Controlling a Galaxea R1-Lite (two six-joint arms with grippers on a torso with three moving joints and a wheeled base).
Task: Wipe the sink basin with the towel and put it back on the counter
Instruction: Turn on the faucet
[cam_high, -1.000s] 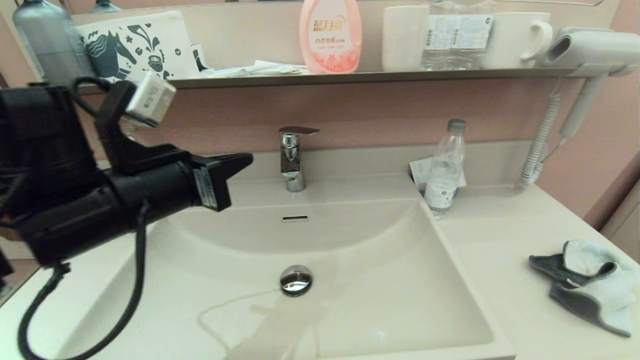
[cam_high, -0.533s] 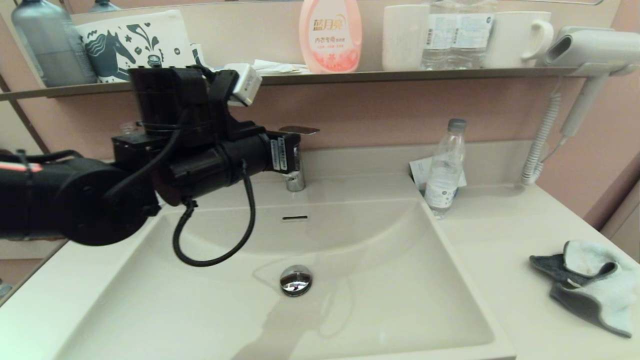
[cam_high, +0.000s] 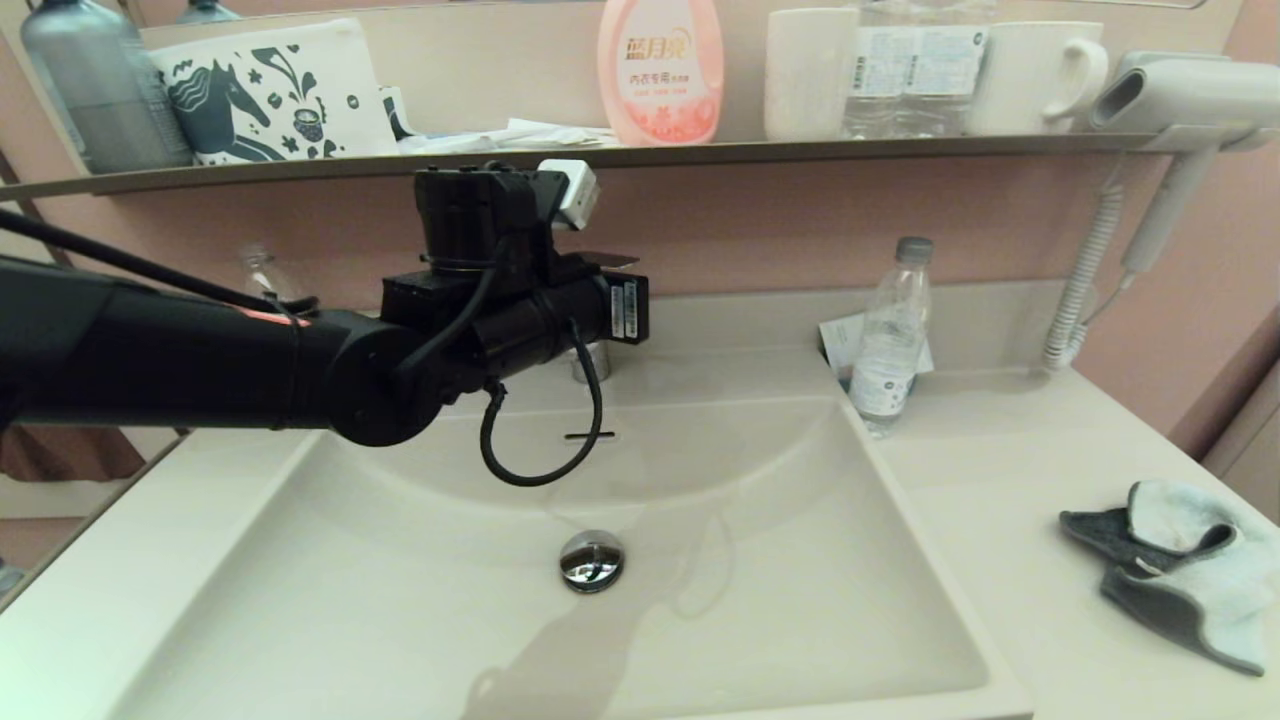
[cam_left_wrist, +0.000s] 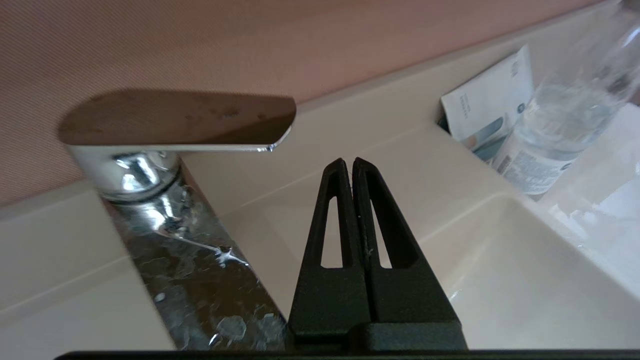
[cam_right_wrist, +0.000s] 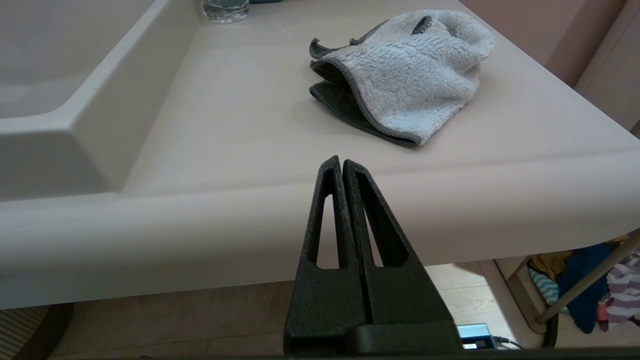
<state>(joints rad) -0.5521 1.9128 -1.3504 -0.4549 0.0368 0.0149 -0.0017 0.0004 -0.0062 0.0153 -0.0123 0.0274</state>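
The towel (cam_high: 1180, 575) lies crumpled on the counter (cam_high: 1000, 480) at the far right, pale face up with grey edging showing; nothing holds it. The cream sink basin (cam_high: 750, 600), with its chrome drain plug (cam_high: 591, 558), sits in the middle. My left arm (cam_high: 480, 330) reaches across the basin's back. In the left wrist view my left gripper (cam_left_wrist: 348, 161) is shut and empty, right beside the chrome faucet (cam_left_wrist: 175, 120), under its lever. My right gripper (cam_right_wrist: 340, 160) is shut and empty, low in front of the counter (cam_right_wrist: 225, 125) edge, short of the towel (cam_right_wrist: 400, 75).
A clear water bottle (cam_high: 890, 340) and a leaflet (cam_high: 838, 338) stand at the basin's back right corner. Above, a wall shelf (cam_high: 800, 152) carries bottles, cups and a pouch. A hair dryer (cam_high: 1180, 100) with a coiled cord hangs at the right.
My left arm has swung from the left side across the basin to the faucet, its gripper now next to the tap. The towel has not moved.
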